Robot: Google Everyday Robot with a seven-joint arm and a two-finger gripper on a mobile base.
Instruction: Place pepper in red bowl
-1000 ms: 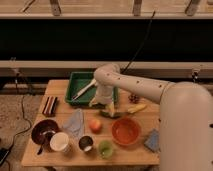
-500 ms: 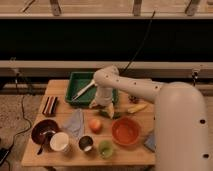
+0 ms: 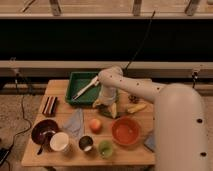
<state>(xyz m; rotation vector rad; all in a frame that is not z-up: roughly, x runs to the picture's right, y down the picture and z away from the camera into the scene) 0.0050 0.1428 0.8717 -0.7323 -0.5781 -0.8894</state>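
My gripper (image 3: 107, 107) hangs a little above the table just in front of the green tray, tips pointing down. A small dark green shape, which looks like the pepper (image 3: 103, 112), lies right at its tips and is partly hidden by them. I cannot tell whether the gripper touches it. The red bowl (image 3: 125, 131) is round, orange-red and shallow. It stands on the table to the front right of the gripper, about a hand's width away.
A green tray (image 3: 75, 80) holding a white utensil (image 3: 86, 88) is behind the gripper. A pale yellow corn piece (image 3: 136, 107) lies to the right and an orange fruit (image 3: 95, 124) in front. A blue cloth (image 3: 75, 122), maroon bowl (image 3: 44, 131), white cup (image 3: 60, 142), metal cup (image 3: 85, 143) and green cup (image 3: 105, 148) stand at the front.
The gripper has come down and a little forward from the tray's front edge to just above the table surface by the dark green shape. Nothing else has moved.
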